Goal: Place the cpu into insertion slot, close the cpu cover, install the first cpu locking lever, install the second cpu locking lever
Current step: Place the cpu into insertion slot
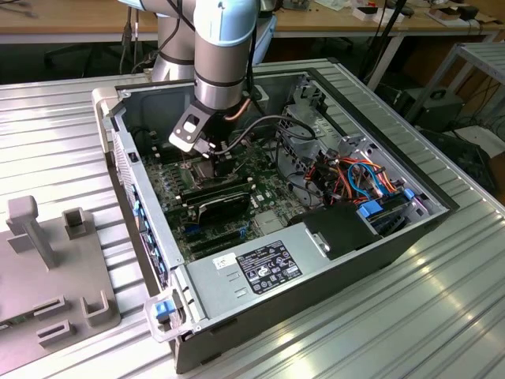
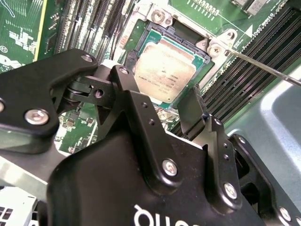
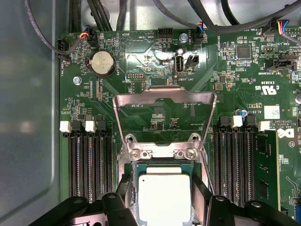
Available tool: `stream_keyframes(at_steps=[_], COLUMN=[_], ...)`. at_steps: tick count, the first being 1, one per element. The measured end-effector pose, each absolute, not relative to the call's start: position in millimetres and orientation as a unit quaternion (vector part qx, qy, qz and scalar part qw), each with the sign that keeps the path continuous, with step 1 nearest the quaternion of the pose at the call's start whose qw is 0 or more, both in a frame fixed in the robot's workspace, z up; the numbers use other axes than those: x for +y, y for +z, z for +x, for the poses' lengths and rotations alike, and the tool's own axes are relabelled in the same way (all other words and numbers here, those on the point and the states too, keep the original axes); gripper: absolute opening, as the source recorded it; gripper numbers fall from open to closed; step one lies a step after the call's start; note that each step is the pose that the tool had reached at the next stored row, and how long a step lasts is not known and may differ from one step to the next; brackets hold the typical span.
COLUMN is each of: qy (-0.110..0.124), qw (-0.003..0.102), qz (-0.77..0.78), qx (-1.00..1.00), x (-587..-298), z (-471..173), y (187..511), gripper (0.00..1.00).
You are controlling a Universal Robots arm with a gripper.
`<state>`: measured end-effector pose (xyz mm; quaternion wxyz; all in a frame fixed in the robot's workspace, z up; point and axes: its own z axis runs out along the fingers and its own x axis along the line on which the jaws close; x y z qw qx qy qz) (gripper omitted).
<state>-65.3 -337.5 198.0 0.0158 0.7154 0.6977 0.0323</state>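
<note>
The partly closed tool (image 3: 163,184) straddles the cpu (image 3: 164,202) seated in the insertion slot (image 2: 171,30), at 10 o'clock in the exterior view's case (image 1: 316,312), cpu cover (image 3: 164,95) raised for access.

This is a robotics lab or electronics workshop: in the exterior view an industrial robot arm (image 1: 217,47) reaches down from the upper middle into an opened computer case (image 1: 331,280) lying on a ribbed aluminium table (image 1: 410,316). A grey moulded fixture (image 1: 47,260) sits at the lower left. Along the top edge run wooden workbenches (image 1: 71,20) with trailing cables (image 1: 390,20), and a metal rack (image 1: 481,59) stands at the upper right.
</note>
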Motion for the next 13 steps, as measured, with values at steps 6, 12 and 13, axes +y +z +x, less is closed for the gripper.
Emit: stream_keyframes(at_steps=[6, 12, 13], qy=[0.032, 0.032, 0.032], qw=[0.016, 0.016, 0.016], qz=[0.722, 0.722, 0.722], qx=[0.691, 0.691, 0.691], x=[-337.6, -337.6, -337.6], z=[-65.2, -65.2, -65.1], y=[198.0, 201.3, 201.9], gripper=[0.62, 0.62, 0.62])
